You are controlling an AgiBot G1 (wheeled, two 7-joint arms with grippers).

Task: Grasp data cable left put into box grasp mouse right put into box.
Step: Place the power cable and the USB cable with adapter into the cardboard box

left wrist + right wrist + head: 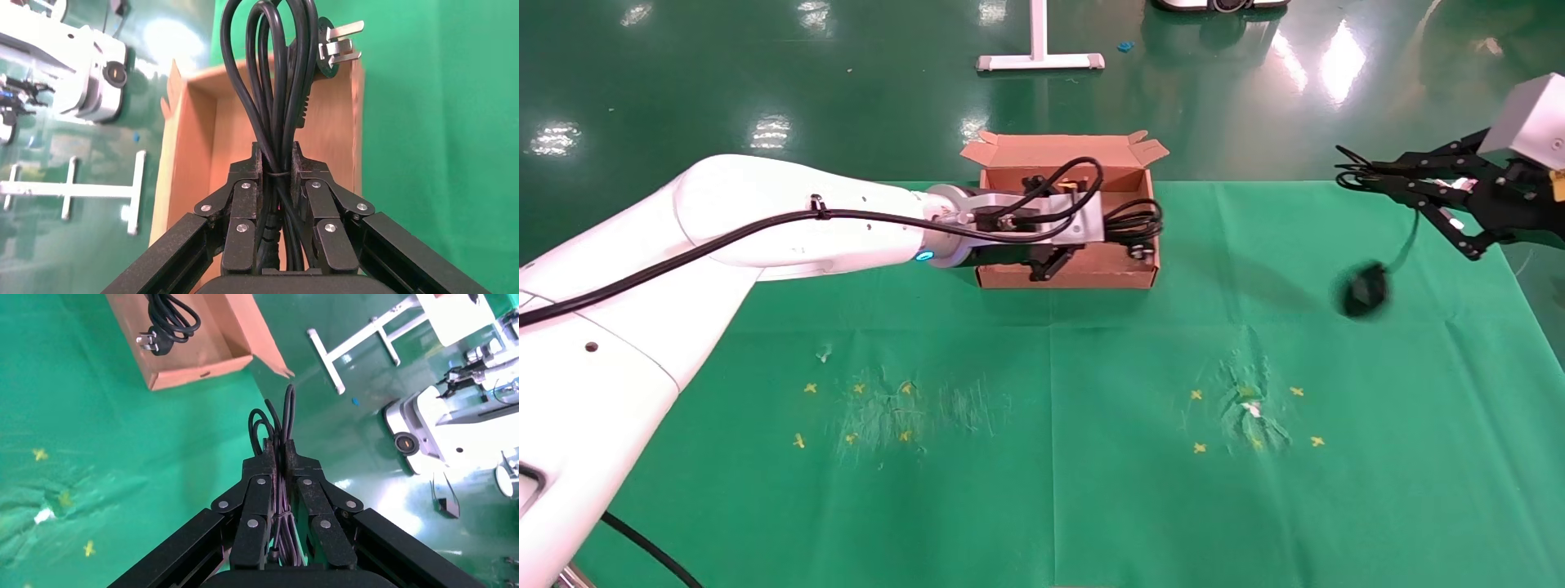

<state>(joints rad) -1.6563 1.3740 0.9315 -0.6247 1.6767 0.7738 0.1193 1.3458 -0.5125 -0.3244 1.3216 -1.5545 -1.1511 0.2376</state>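
Left gripper [278, 177]: clamped on cable [275, 79], loops hanging above box [183, 159].
Right gripper [280, 459]: clenched on mouse [1363, 290] cord, well right of box.

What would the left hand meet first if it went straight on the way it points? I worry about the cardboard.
Probably the box: the left hand, shut on the data cable, points into its open interior, so the bottom or far wall comes first. Depth is unclear.
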